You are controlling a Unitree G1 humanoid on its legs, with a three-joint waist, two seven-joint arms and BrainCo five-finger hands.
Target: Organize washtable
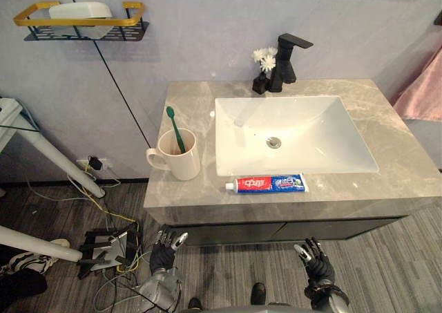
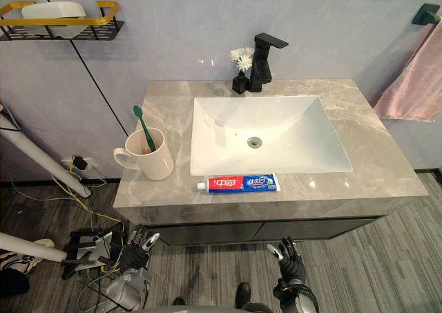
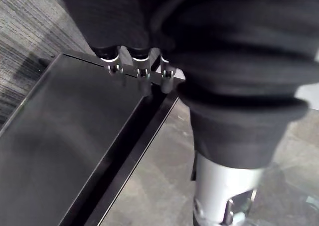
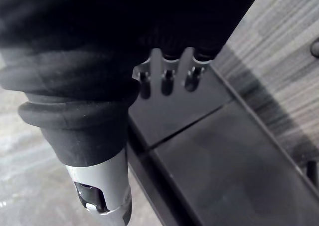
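Observation:
A grey stone washtable [image 1: 186, 195] holds a white sink [image 1: 290, 133]. A cream mug [image 1: 181, 155] with a green toothbrush [image 1: 174, 128] standing in it sits on the left of the counter. A red and blue toothpaste tube [image 1: 267, 183] lies flat along the front edge, in front of the sink. Both hands hang low below the counter's front edge, holding nothing: my left hand [image 1: 166, 245] under the left corner and my right hand [image 1: 314, 258] under the right part, fingers relaxed and spread.
A black faucet [image 1: 289, 61] and a small black vase of white flowers [image 1: 264, 68] stand behind the sink. A gold-railed wall shelf [image 1: 83, 21] hangs at upper left. A pink towel [image 2: 414, 78] hangs at right. Dark cabinet doors [image 1: 290, 229] sit under the counter. Cables and a power strip [image 1: 103, 247] lie on the floor left.

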